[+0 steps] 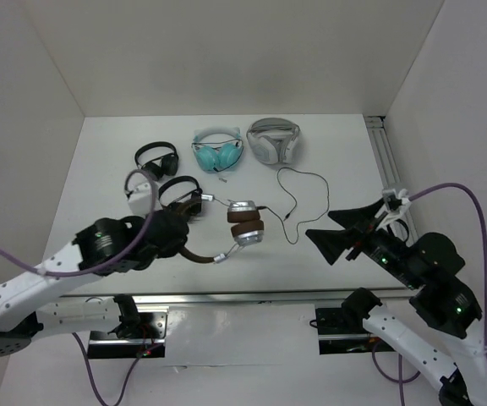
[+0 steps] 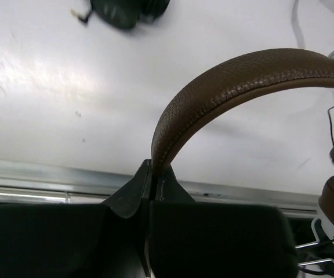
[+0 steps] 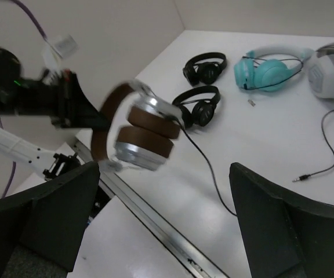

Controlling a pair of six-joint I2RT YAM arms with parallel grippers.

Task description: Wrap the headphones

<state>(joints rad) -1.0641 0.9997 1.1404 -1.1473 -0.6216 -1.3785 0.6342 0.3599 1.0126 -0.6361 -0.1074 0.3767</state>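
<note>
The headphones (image 1: 245, 225), with a brown headband, brown pads and silver earcups, hang in the air above the table's front middle. My left gripper (image 1: 178, 244) is shut on the headband (image 2: 242, 75), and its fingertips (image 2: 164, 179) pinch the band's middle in the left wrist view. The thin black cable (image 1: 297, 203) trails from the earcups across the table to the right. In the right wrist view the headphones (image 3: 144, 136) are a little blurred, and the cable (image 3: 210, 168) ends in a plug (image 3: 297, 179). My right gripper (image 1: 336, 234) is open and empty, right of the earcups, and shows wide open in its own view (image 3: 164, 171).
Two small black headphones (image 1: 156, 158) (image 1: 182, 193), teal headphones (image 1: 218, 152) and white-grey headphones (image 1: 273, 139) lie at the back. A white object (image 1: 140, 193) is fixed to my left arm. A metal rail (image 1: 387, 165) runs along the right side and another (image 1: 269, 296) along the front edge.
</note>
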